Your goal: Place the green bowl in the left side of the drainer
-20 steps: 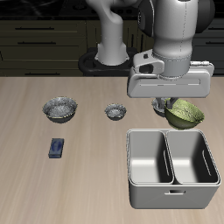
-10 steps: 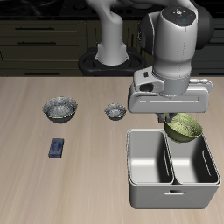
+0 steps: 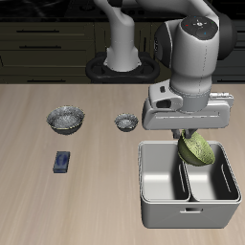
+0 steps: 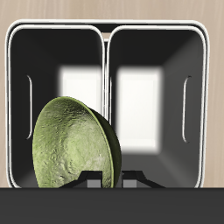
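Most of the carrying looks done: the end effector [image 3: 190, 140] is gripping the green bowl [image 3: 196, 148] tilted, directly above the drainer [image 3: 153, 196]; lowering and releasing remain.

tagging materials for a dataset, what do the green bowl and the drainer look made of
The green bowl: likely glazed ceramic or stoneware, judging by its mottled, pitted yellow-green inside with a soft sheen. The drainer: looks like brushed or polished grey metal, possibly steel, with thin rounded rims, smooth walls and bright reflections on the compartment floors. Being rendered, neither is certain.
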